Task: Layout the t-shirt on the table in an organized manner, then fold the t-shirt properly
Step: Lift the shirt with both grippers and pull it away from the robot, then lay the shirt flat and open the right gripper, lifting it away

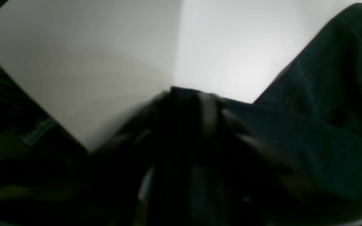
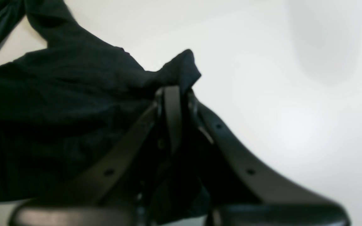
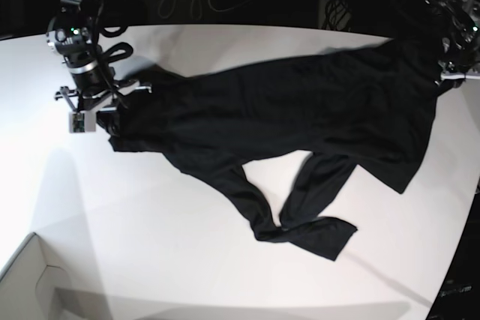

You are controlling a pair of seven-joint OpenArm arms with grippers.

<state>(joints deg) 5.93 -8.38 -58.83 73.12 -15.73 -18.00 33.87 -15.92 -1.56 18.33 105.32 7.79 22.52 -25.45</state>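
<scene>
While the sleeves lie crossed toward the near edge of the table, the shirt stretches between both far corners. Right gripper is clamped on cloth; left gripper is too blurred to tell. Spreading stage; next, pull apart evenly.

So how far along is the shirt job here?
Still the layout stage. The black t-shirt is stretched across the white table between both arms, the right gripper pinching one edge. The sleeves still lie crumpled and crossed. No fold has been made.
</scene>
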